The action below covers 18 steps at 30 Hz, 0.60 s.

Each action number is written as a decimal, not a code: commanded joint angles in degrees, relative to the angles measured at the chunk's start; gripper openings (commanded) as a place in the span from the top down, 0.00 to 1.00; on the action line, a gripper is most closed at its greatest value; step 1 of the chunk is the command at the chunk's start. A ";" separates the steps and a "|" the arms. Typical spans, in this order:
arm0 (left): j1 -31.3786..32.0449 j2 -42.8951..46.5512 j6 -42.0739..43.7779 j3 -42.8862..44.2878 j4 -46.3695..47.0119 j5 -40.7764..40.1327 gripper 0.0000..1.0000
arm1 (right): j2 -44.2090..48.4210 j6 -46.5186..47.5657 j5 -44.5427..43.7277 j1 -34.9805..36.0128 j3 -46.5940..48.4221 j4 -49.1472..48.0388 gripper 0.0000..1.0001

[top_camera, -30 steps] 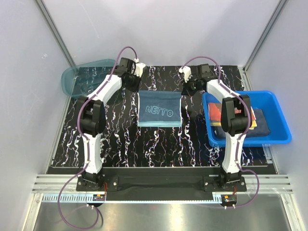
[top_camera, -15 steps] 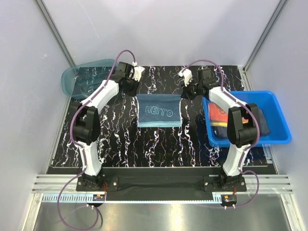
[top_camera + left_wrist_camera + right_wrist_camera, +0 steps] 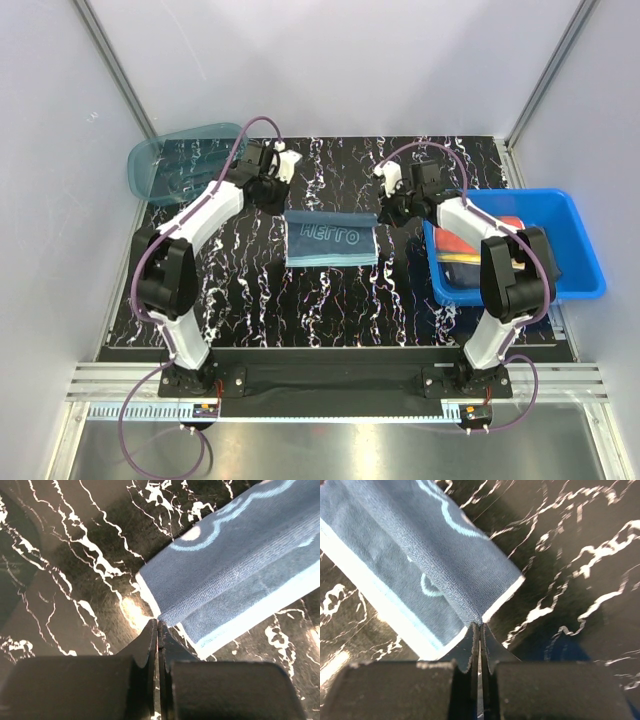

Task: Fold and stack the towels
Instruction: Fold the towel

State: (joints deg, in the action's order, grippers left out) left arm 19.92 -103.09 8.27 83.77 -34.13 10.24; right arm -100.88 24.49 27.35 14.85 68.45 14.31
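Left gripper [image 3: 157, 624]: your jaws pinch the towel [image 3: 331, 238]'s left corner.
Right gripper [image 3: 480, 626]: clamped on its right corner.
Bin [image 3: 590, 262]: at your right.

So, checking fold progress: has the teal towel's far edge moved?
Yes. The teal towel's far edge came nearer, away from the table's back edge.

table [image 3: 250, 290]: black, white-veined | teal towel [image 3: 331, 238] centre | blue bin [image 3: 572, 291] right edge | teal basket [image 3: 160, 168] far-left corner
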 commanded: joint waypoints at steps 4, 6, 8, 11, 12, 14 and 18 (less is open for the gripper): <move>-0.32 6.23 -2.03 -4.22 1.78 -0.05 1.00 | 5.87 -2.95 -2.66 1.93 -3.49 -1.39 1.00; -0.06 6.32 -2.29 -5.10 1.35 0.83 1.00 | 6.57 -3.13 -3.18 2.37 -4.63 -1.21 1.00; 0.47 6.14 -2.47 -6.59 0.65 1.36 1.00 | 6.84 -3.48 -3.27 2.55 -5.34 -1.04 1.00; 1.08 6.67 -3.00 -9.14 0.47 1.71 1.00 | 7.19 -3.92 -3.80 2.73 -6.65 -1.12 1.00; 1.43 6.93 -3.00 -9.58 0.38 1.28 1.00 | 7.36 -4.01 -3.97 2.64 -7.27 -1.38 1.00; 2.57 7.20 -3.17 -10.03 0.03 0.66 1.00 | 7.37 -4.19 -3.71 2.90 -7.71 -1.47 1.00; 3.45 7.99 -4.23 -11.78 0.55 1.01 1.00 | 6.66 -4.80 -3.45 3.25 -7.89 -1.30 1.00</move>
State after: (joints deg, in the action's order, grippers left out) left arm 22.79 -98.59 4.99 72.82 -34.87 11.11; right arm -95.85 20.56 24.91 17.47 60.62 14.41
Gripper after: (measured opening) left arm 0.008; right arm 0.011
